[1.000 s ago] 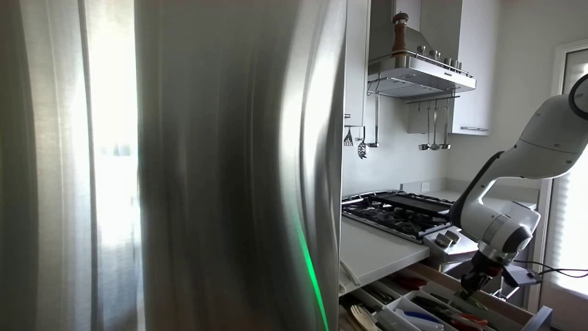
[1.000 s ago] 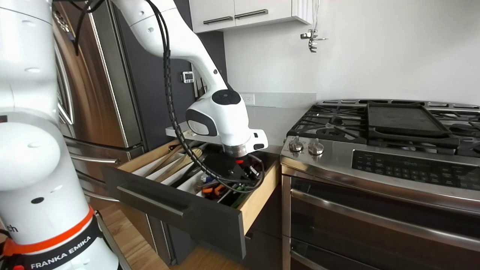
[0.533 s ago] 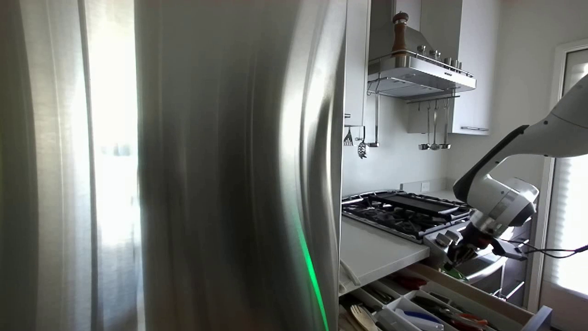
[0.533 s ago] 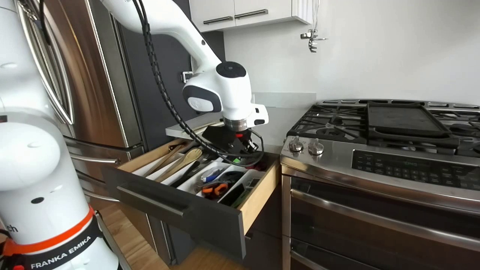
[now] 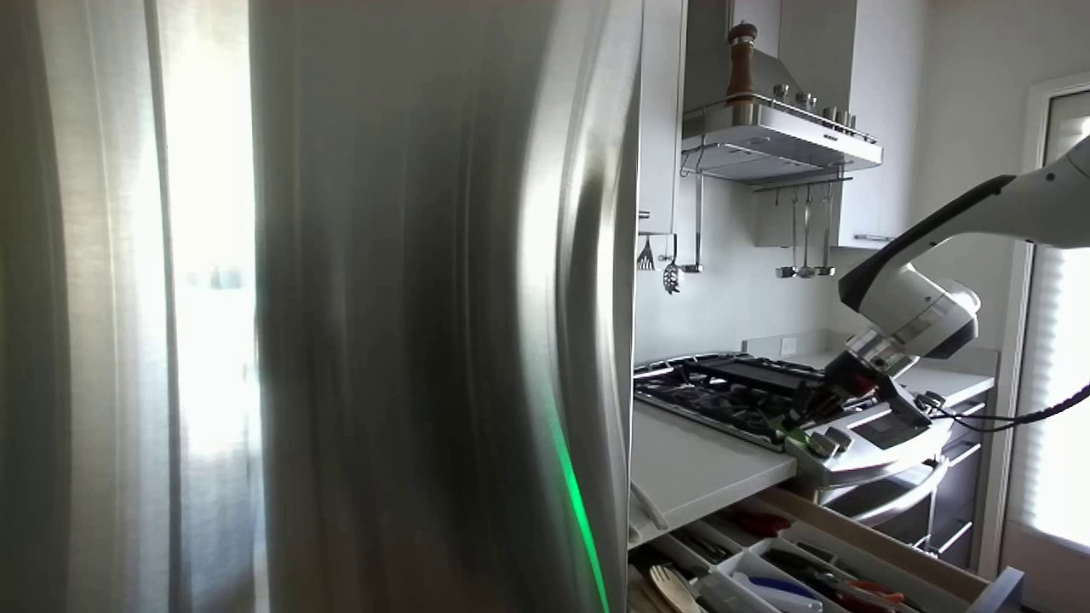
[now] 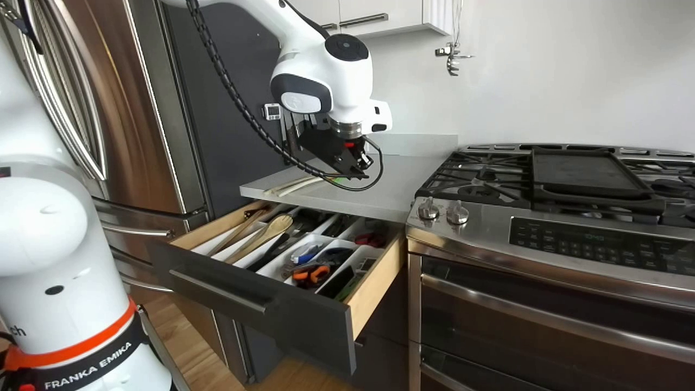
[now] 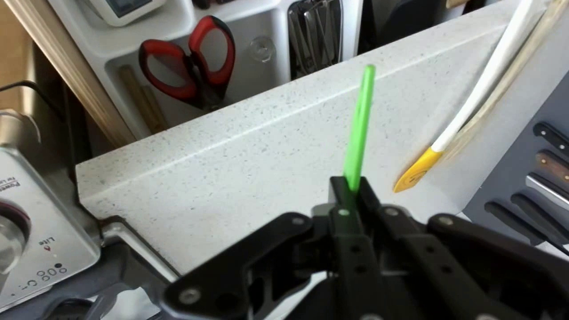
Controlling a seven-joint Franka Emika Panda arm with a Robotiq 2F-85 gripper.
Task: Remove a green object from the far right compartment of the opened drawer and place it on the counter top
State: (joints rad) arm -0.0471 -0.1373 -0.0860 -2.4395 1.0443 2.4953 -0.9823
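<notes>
My gripper (image 7: 354,184) is shut on a thin bright green object (image 7: 359,129), which sticks out past the fingertips. In the wrist view both are over the pale speckled counter top (image 7: 249,178). In an exterior view the gripper (image 6: 352,172) is above the counter top (image 6: 374,201), with a bit of green (image 6: 339,179) showing. The gripper (image 5: 790,419) and green object (image 5: 798,435) also show in an exterior view, with a gap above the drawer. The opened drawer (image 6: 217,298) has a dark front, pale wooden sides and white dividers, and lies below and in front of the gripper.
A spatula with a yellow head (image 7: 418,171) lies on the counter top. Knives (image 7: 551,191) hang at its side. Red-handled scissors (image 7: 186,66) lie in the drawer. The hob (image 6: 592,174) and its knobs (image 6: 429,209) stand beside the counter. A steel fridge (image 5: 383,298) fills much of an exterior view.
My gripper has risen from the far right compartment of the drawer with the green object held, and has moved back over the counter top. The drawer has not moved.
</notes>
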